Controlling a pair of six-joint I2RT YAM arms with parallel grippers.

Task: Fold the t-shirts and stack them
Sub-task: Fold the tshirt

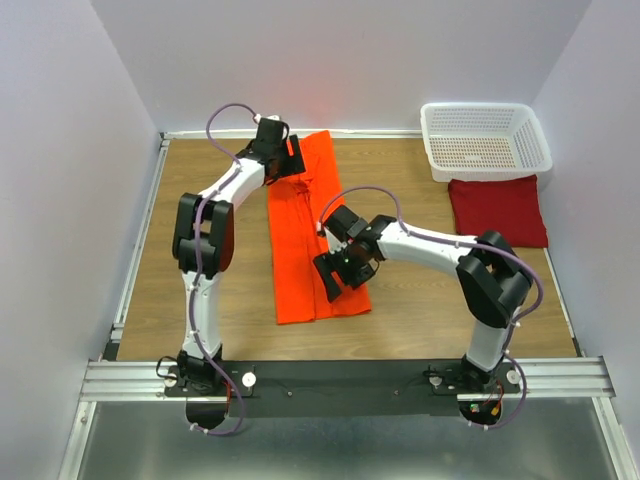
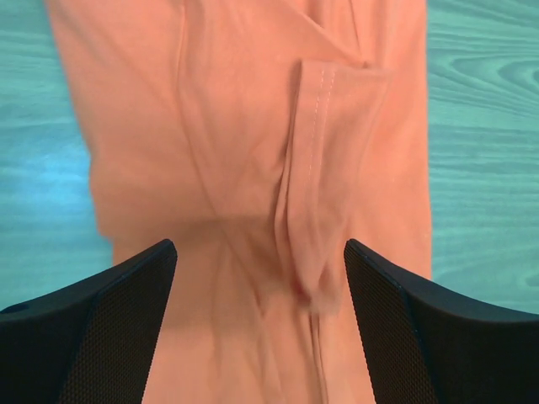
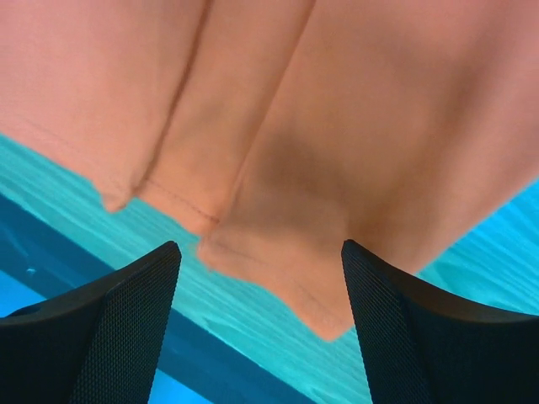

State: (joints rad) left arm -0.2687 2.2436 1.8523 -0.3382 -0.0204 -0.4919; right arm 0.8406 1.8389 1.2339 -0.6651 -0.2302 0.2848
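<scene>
Two shirts — orange t-shirt (image 1: 296, 268); maroon t-shirt (image 1: 498, 212); one basket (image 1: 490, 173).

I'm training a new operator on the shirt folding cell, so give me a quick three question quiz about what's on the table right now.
1. True or false: the bright orange cloth t-shirt lies on the wooden table as a long folded strip.
2. The dark red folded t-shirt lies: A) inside the white plastic mesh basket, B) on the table beside that basket, C) under the orange shirt.
3. Fill in: the left gripper and the right gripper are both ___.
Key: 1 true; 2 B; 3 open.
</scene>
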